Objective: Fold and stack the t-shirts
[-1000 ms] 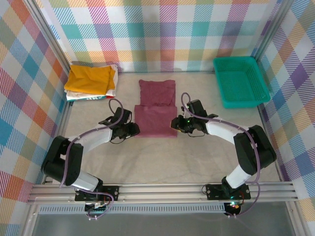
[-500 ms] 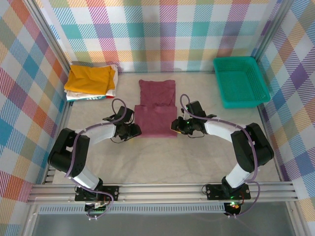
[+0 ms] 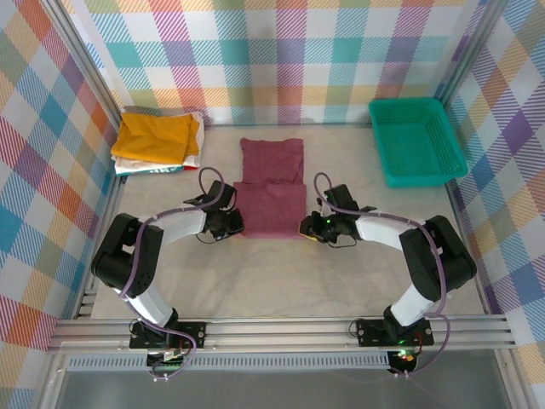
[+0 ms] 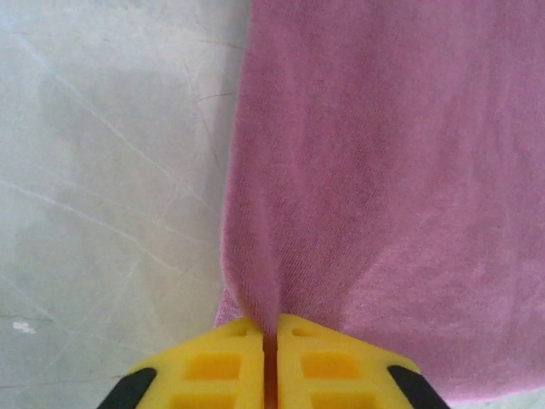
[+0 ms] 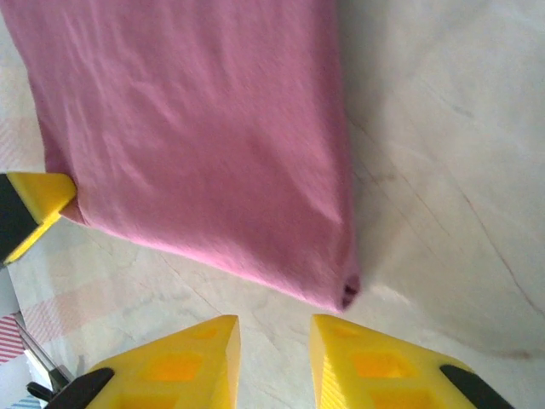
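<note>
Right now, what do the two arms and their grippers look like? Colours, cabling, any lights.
Both the left arm and right arm have white link shells with bulky black joints. A greyish-purple cable loops along each. The left gripper and right gripper carry blocky yellow plastic fingers with square recesses and black backing. A green light glows at the right wrist.

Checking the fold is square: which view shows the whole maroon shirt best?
Top external: the maroon shirt shows whole, all its edges in frame. Left wrist shows its left edge pinched in the left gripper; right wrist shows the near right corner lying just ahead of the open right gripper.
</note>
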